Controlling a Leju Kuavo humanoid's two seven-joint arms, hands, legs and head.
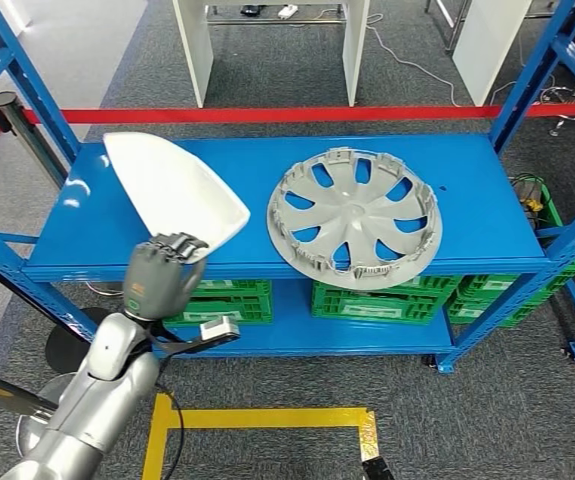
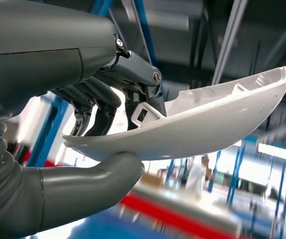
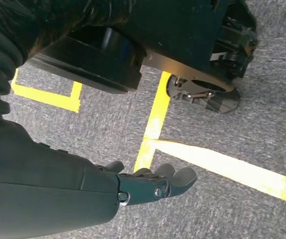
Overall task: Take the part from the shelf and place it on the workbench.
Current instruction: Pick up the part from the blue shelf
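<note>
Two parts sit over the blue shelf [image 1: 480,190]: a white shell-shaped part [image 1: 172,190] toward its left end and a grey wheel cover [image 1: 355,217] lying flat near the middle, its front rim reaching the shelf's front edge. The left hand [image 1: 162,276] grips the white part by its near edge, at the front of the shelf; the far end of the part stretches back across the shelf top. In the left wrist view the thick grey thumb [image 2: 96,179] presses under the white part [image 2: 209,119] while the darker fingers [image 2: 100,107] curl over its rim from above, so the part is clamped between them. Whether the part rests on the shelf or is just lifted off it, I cannot tell.

Green crates [image 1: 378,300] stand on the lower level of the shelf, below the wheel cover. Yellow tape [image 1: 261,418] marks the grey carpet in front of the shelf, and a red barrier belt runs above the floor behind it.

The right hand [image 3: 152,184] hangs over the carpet beside a yellow line [image 3: 152,129], holding nothing, its fingers lying close together and only slightly bent.
</note>
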